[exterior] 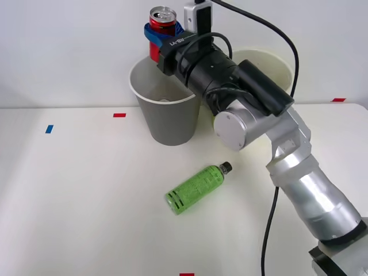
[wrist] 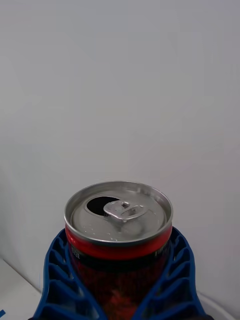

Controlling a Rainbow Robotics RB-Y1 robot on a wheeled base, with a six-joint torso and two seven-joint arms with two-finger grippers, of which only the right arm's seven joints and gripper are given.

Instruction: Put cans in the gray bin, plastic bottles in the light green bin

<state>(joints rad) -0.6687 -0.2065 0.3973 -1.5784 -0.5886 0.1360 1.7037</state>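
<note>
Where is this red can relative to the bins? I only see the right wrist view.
Observer: The red can, upright in the right gripper, hangs above the gray bin, near its back rim.
Operator: Where is the other bin?
Observer: The light green bin stands close on the gray one's right, partly behind the arm.
Operator: Anything left on the table?
Observer: One green bottle lies on its side in front of the gray bin.

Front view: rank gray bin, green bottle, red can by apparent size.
1. Gray bin, clearly largest.
2. Green bottle, lying on the table.
3. Red can, smallest as seen. It is held up in the right hand, partly hidden by the fingers and farther from the camera, so its true size versus the bottle is unsure.
</note>
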